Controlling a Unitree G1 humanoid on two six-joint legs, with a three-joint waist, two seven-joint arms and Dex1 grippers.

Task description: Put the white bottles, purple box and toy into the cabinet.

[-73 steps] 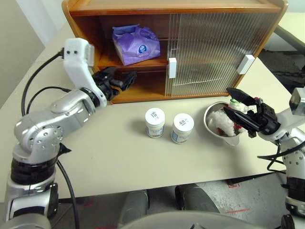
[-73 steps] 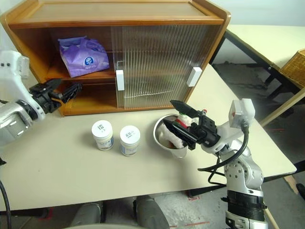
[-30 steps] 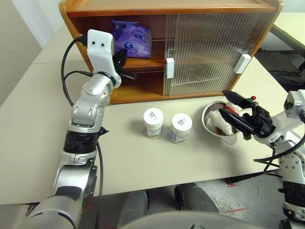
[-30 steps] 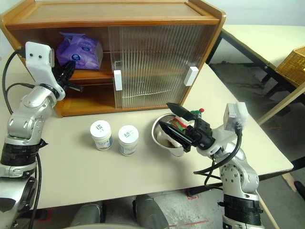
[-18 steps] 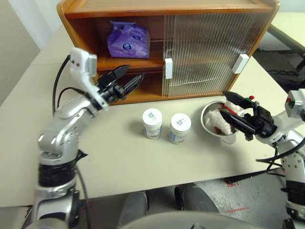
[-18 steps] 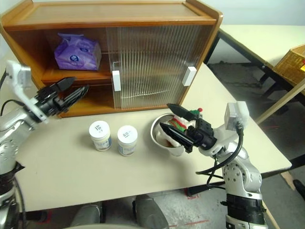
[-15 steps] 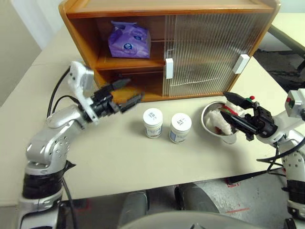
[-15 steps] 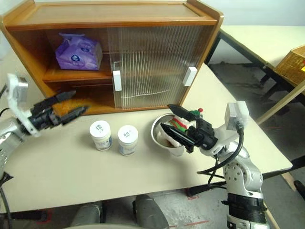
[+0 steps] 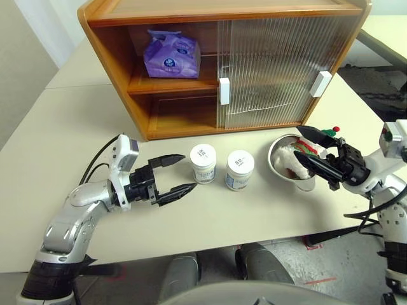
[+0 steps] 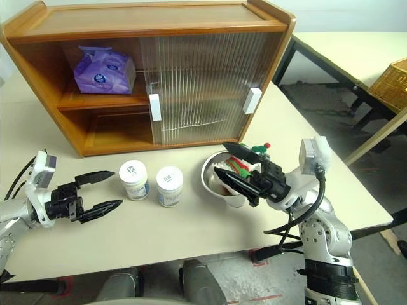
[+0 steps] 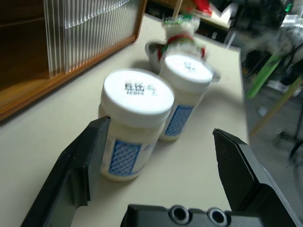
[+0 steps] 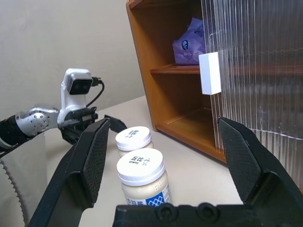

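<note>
Purple box shelved — bottles and toy on the table.
The purple box [image 9: 170, 54] sits on the cabinet [image 9: 210, 19] upper shelf. Left gripper [image 9: 179, 173], jaws wide and empty, lies low just beside the two white bottles [image 9: 220, 167]. Right gripper [image 9: 304, 146] gapes over the steel bowl [image 9: 280, 166]; the toy [image 9: 294, 163] apparently lies inside it.

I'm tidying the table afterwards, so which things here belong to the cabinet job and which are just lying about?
Part of the job:
- purple box, on the upper shelf of the cabinet
- two white bottles, on the table
- toy, in the bowl

Just lying about:
- steel bowl
- wicker basket on the next table
</note>
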